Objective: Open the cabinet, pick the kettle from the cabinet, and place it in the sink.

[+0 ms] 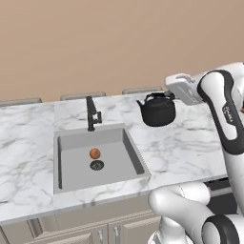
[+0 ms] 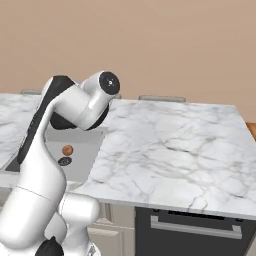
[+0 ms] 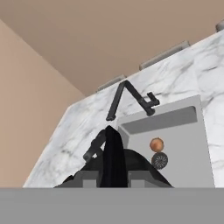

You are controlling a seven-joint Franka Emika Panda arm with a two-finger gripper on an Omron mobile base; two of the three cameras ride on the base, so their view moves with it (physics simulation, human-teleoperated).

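Observation:
My gripper (image 1: 167, 95) is shut on the arched handle of the black kettle (image 1: 157, 112). The kettle hangs upright above the marble counter, just right of the sink's (image 1: 71, 164) far right corner. In the hand view the kettle (image 3: 131, 164) fills the bottom, its handle clamped in my gripper (image 3: 113, 176), and the sink (image 3: 186, 146) lies beyond it. The right base view shows part of the sink (image 2: 87, 149) behind my arm. The cabinet is in view.
A slim black faucet (image 1: 90, 114) stands at the sink's back edge. A small orange ball (image 1: 95, 153) rests by the round drain (image 1: 96, 165). Marble counter (image 2: 170, 150) spreads to the right, with a dark appliance front (image 2: 195, 227) below it. Low beige cupboards (image 1: 86, 233) sit under the sink.

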